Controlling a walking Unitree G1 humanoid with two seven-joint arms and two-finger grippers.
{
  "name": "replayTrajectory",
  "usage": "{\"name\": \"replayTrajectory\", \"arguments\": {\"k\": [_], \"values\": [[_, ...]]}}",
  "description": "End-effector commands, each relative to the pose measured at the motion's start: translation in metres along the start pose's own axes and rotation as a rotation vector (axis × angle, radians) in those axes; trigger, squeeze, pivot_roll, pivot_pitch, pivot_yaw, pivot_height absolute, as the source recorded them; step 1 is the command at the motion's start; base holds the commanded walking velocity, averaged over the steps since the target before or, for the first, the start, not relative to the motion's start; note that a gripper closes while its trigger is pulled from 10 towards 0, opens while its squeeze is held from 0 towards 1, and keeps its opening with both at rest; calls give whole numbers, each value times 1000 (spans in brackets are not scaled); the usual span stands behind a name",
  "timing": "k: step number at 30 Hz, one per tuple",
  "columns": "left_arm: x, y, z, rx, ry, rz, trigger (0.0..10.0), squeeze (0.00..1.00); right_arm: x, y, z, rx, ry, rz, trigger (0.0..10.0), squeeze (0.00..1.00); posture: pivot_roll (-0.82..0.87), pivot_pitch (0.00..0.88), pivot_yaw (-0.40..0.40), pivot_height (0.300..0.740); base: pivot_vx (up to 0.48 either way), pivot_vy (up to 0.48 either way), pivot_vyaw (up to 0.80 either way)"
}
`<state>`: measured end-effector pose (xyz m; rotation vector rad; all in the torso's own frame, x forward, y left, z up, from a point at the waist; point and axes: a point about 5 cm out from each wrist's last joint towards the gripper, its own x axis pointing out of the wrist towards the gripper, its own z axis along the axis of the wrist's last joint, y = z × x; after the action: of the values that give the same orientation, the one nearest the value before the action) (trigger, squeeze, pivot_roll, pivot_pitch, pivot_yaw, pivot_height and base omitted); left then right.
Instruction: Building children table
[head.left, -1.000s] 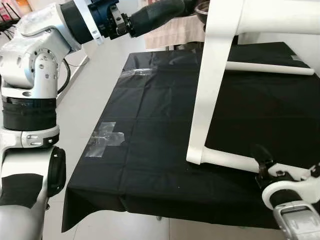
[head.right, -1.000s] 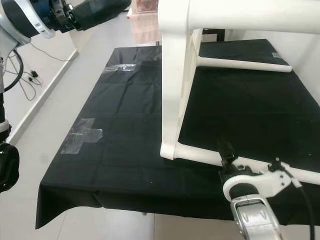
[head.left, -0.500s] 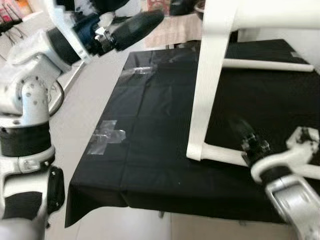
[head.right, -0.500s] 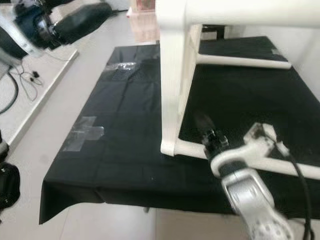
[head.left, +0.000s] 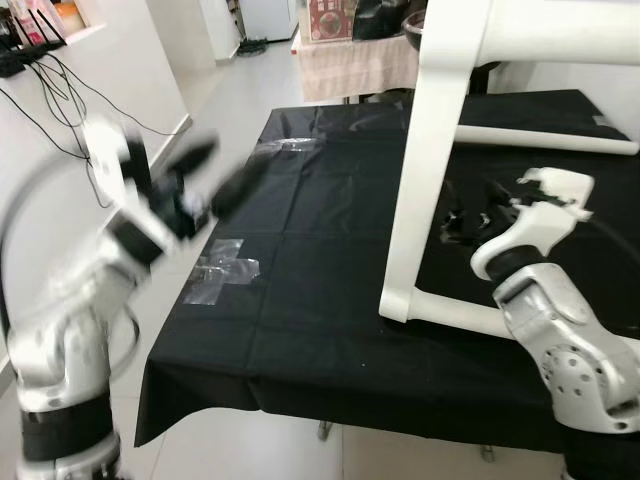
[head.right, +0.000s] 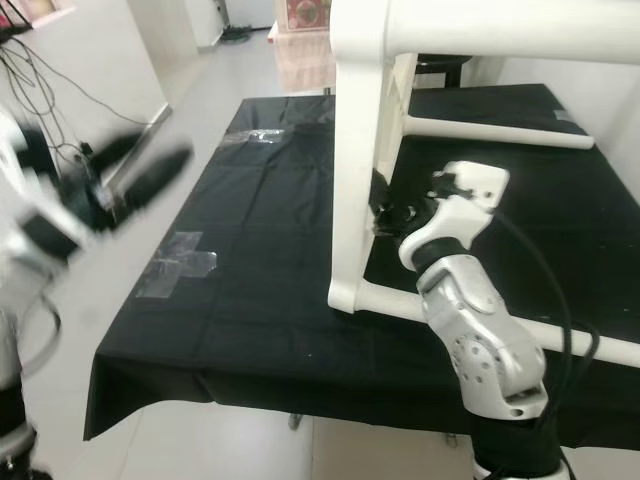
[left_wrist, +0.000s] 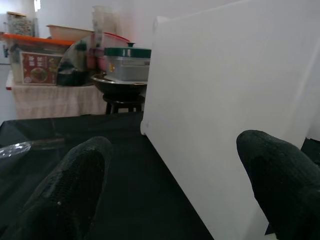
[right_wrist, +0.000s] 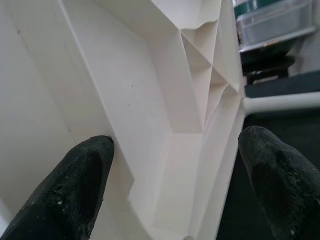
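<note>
While one white table frame (head.left: 430, 180) stands on the black cloth (head.left: 310, 290), two grippers face its leg: right gripper (right_wrist: 175, 175) spread wide at the leg, left gripper (left_wrist: 170, 185) parted, farther off; one tape cross (head.left: 222, 272).

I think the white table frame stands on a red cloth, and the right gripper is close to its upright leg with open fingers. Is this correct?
Not quite: the cloth is black, not red, as the left eye view shows. The rest holds: the white table frame stands on it, and the right gripper is close to its upright leg, fingers open in the right wrist view.
</note>
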<state>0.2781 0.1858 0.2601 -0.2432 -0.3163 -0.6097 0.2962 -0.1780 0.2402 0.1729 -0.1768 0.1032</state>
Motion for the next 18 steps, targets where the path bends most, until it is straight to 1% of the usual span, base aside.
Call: {"name": "replayTrajectory", "arguments": {"k": [1, 2, 3, 4, 6, 7, 10, 14, 16, 18], "values": [[-1, -7, -1, -8, -11, -19, 10000, 0, 2, 3, -8, -31, 28, 9, 10000, 0, -52, 18, 57, 740, 0, -480, 0], [-5, -11, -12, -39, 9, -6, 10000, 0, 3, 5, -12, -45, 28, 24, 10000, 0, -53, 13, 52, 740, 0, -480, 0], [-5, -11, -12, -39, 9, -6, 10000, 0, 3, 5, -12, -45, 28, 24, 10000, 0, -53, 13, 52, 740, 0, -480, 0], [-9, -16, -23, -72, 28, 3, 10000, 0, 4, 9, -14, -67, 29, 41, 10000, 0, -54, 12, 49, 740, 0, -480, 0], [-11, -23, -34, -122, 42, 13, 10000, 0, 7, 12, -17, -111, 24, 67, 10000, 0, -57, 7, 44, 740, 0, -480, 0], [-11, -23, -34, -122, 42, 13, 10000, 0, 7, 12, -17, -111, 24, 67, 10000, 0, -57, 7, 44, 740, 0, -480, 0], [-9, -30, -43, -165, 47, 3, 10000, 0, 10, 15, -17, -160, 13, 83, 10000, 0, -61, 0, 44, 740, 0, -480, 0], [-8, -32, -45, -173, 49, -3, 10000, 0, 11, 15, -18, -169, 10, 84, 10000, 0, -61, 0, 44, 740, 0, -480, 0], [-9, -37, -50, -187, 67, -24, 10000, 0, 12, 14, -19, -192, 4, 83, 10000, 0, -63, 0, 46, 740, 0, -480, 0], [-9, -40, -52, -189, 76, -31, 10000, 0, 13, 15, -19, -197, 2, 83, 10000, 0, -63, 0, 46, 740, 0, -480, 0]]}}
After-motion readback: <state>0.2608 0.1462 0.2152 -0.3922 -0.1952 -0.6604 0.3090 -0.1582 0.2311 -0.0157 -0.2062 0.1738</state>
